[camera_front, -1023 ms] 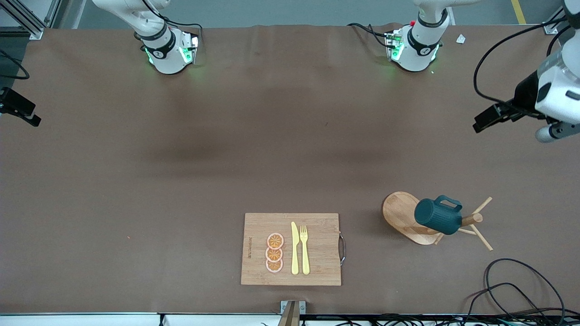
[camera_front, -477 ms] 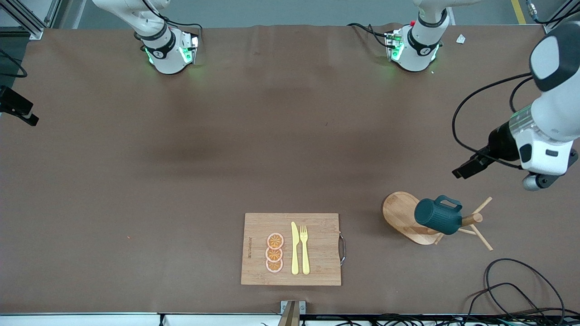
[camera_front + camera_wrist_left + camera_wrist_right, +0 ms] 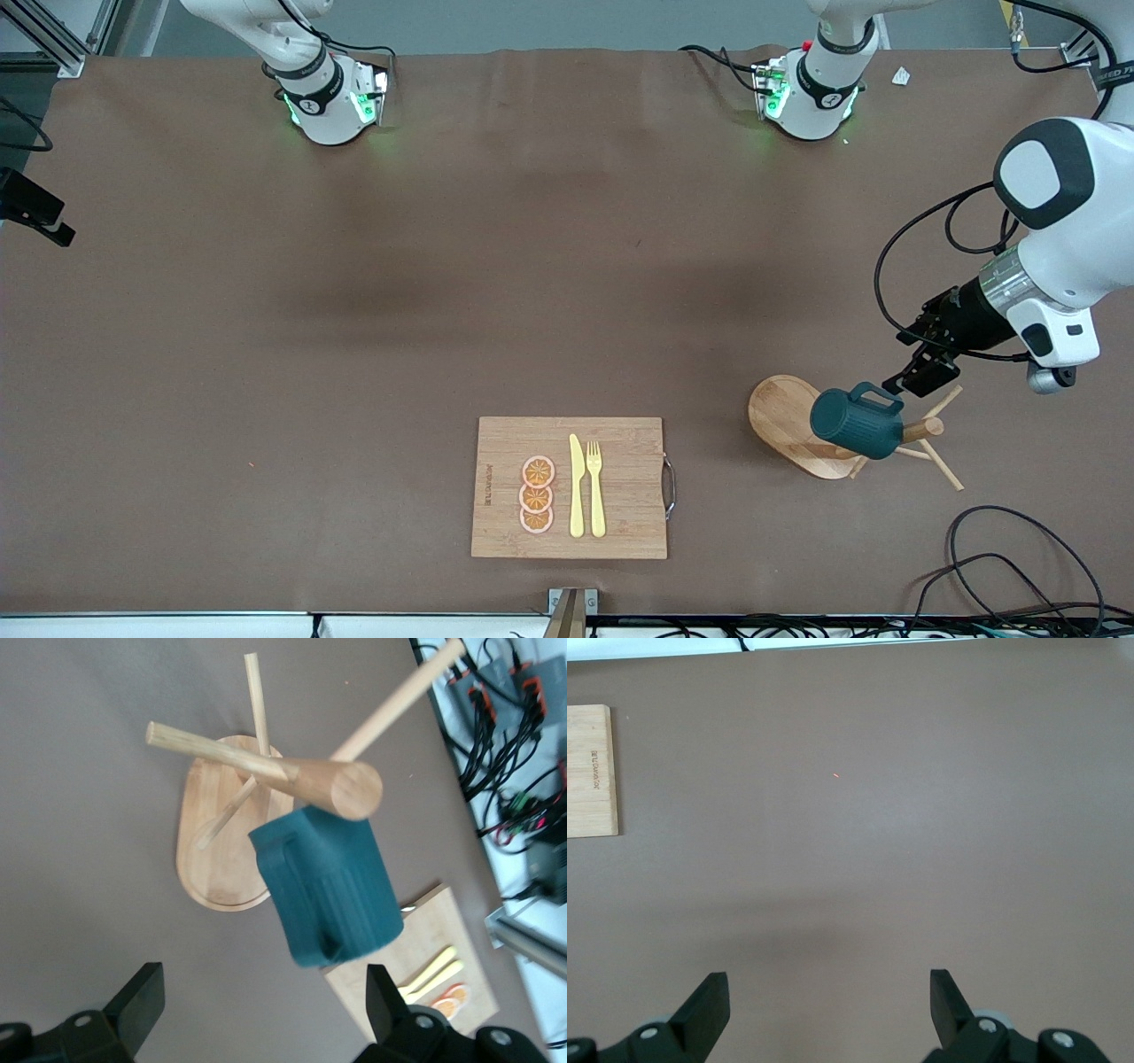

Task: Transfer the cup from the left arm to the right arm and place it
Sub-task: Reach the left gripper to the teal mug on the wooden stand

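Just under left gripper (image 3: 257, 1014) — fingers wide apart, empty — cup (image 3: 856, 424) hangs on rack (image 3: 788, 425).

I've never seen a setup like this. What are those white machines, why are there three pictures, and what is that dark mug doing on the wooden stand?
The white machines are robot arms around a brown table. One picture looks down from a high camera facing them; the other two come from cameras on two of the arms' wrists.

On the table lies a cutting board with orange slices, a yellow knife and fork. Toward the left arm's end stands a wooden peg rack with the cup hanging on a peg.

The left gripper hovers beside the cup, jaws open, holding nothing. The right gripper waits over bare table, jaws open.
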